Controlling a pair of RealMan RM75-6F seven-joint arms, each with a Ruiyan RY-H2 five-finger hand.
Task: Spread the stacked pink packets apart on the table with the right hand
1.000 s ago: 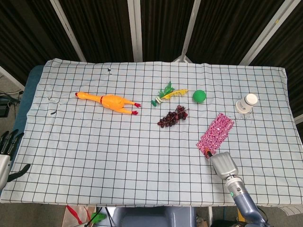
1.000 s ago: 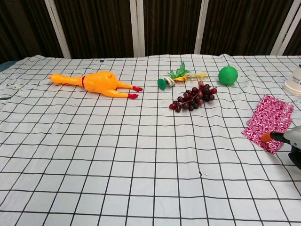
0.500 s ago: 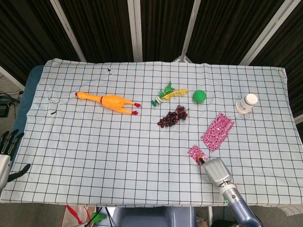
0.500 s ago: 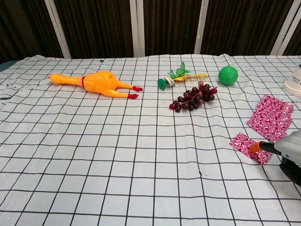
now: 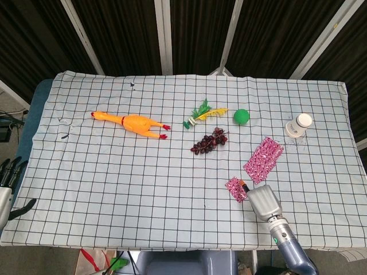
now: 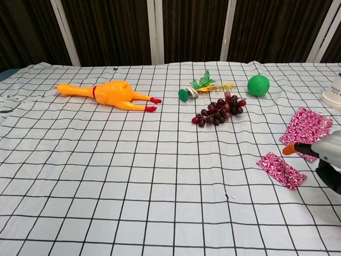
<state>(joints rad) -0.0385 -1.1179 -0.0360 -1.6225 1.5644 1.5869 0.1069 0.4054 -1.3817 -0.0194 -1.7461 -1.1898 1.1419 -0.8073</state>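
packet (image 5: pixel 235 188) lies flat, long axis diagonal, beside right hand (image 5: pixel 263 202).

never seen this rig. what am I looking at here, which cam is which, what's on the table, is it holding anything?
It is a two-armed robot with finger hands, driven remotely by a person. Both pictures come from its own cameras: the head view looks down on the whole table, the chest view looks across it from low down.

On the checked tablecloth lie a rubber chicken, a feathered toy, a bunch of grapes, a green ball and a white bottle. Two pink packets matter for the job: a larger one and a small packet lying apart from it.

The right hand shows at the near edge, an orange-tipped finger stretched above the gap between the packets; it seems to hold nothing. The left hand rests off the table's left edge, holding nothing.
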